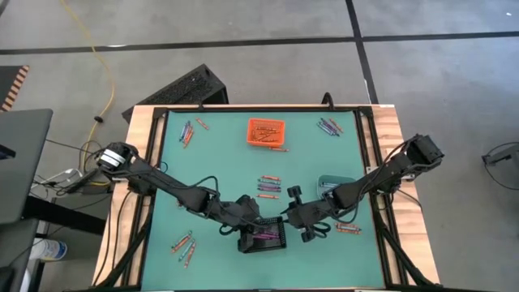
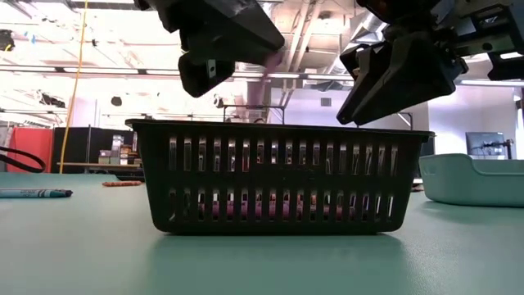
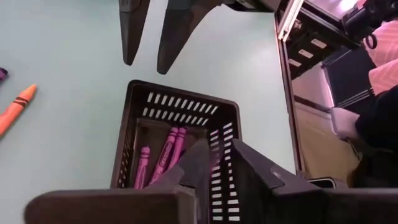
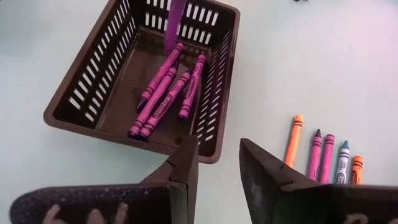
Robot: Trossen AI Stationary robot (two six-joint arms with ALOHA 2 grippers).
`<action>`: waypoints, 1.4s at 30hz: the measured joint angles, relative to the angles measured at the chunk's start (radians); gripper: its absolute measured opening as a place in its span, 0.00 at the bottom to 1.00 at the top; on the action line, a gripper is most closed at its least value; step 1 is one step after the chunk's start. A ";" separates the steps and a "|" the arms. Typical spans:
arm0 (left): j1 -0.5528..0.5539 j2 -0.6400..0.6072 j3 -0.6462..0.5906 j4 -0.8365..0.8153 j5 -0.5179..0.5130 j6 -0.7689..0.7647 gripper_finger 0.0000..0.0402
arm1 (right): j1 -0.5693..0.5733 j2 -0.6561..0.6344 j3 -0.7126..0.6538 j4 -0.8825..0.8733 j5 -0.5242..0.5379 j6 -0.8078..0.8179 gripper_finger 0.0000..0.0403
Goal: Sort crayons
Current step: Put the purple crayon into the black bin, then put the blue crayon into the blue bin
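Black bin [image 1: 263, 235]: near table edge at 6 o'clock; slotted walls; several purple crayons [image 4: 163, 90] lie on its floor.
Left gripper [image 1: 253, 219]: over the black bin's 10 o'clock corner; I cannot tell whether its fingers hold anything; a purple stick [image 4: 175, 23] stands upright above the bin's far wall.
Right gripper [image 1: 302, 223]: just beside the bin at 3 o'clock, fingers [image 4: 186, 165] spread, nothing between them.
Loose crayons, near: a small group at 4 o'clock, a few [image 1: 184, 245] at 8 o'clock.
Centre row [image 1: 269, 187]: orange, purple and blue crayons lying side by side at table middle.
Teal bin [image 1: 334, 185]: at 3 o'clock, under the right arm.
Orange bin [image 1: 268, 133]: at 12 o'clock, orange crayons inside, one [image 1: 277, 149] just outside it.
Far crayons: a cluster [image 1: 188, 132] at 11 o'clock, another [image 1: 329, 126] at 1 o'clock.
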 joint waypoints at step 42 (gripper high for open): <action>0.099 -0.781 -0.554 0.228 -0.226 0.629 0.22 | -0.502 -0.455 0.062 -0.515 -0.013 0.089 0.27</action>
